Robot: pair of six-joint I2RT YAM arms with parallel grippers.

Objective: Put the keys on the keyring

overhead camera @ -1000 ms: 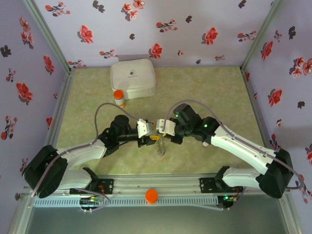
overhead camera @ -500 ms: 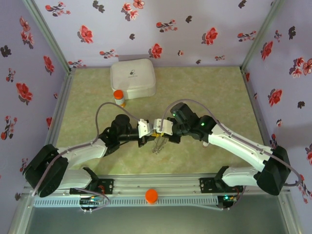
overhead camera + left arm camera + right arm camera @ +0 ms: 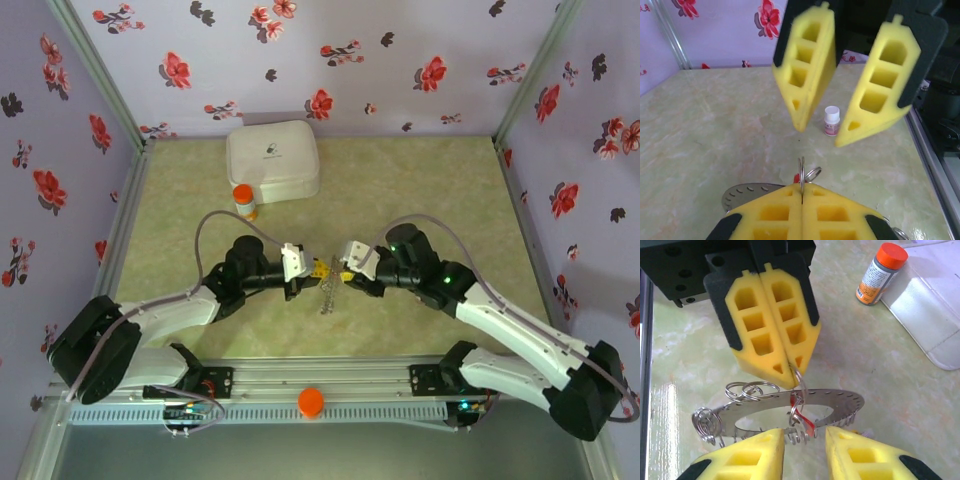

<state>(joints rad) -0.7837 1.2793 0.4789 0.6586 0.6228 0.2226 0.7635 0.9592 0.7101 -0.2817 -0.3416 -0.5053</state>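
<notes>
Keyring (image 3: 840, 401) dangles pinched in left tool (image 3: 792, 372), seemingly just off right tool (image 3: 804, 435)

The left arm (image 3: 170, 312) and the right arm (image 3: 510, 322) are each made of glossy white shells set between bulky black joint housings. A thin grey cable (image 3: 197, 245) loops over the left arm. A second cable (image 3: 432, 220) loops over the right arm, which also has small green lights (image 3: 446, 281). The left end effector (image 3: 312, 268) and the right end effector (image 3: 345, 272) sit on white blocks. Their fingers (image 3: 810, 75) are yellow wedges moulded with square hollow cells, tapering to a point. Each is backed by black plates (image 3: 715, 295) beneath a black mount with round holes.
</notes>
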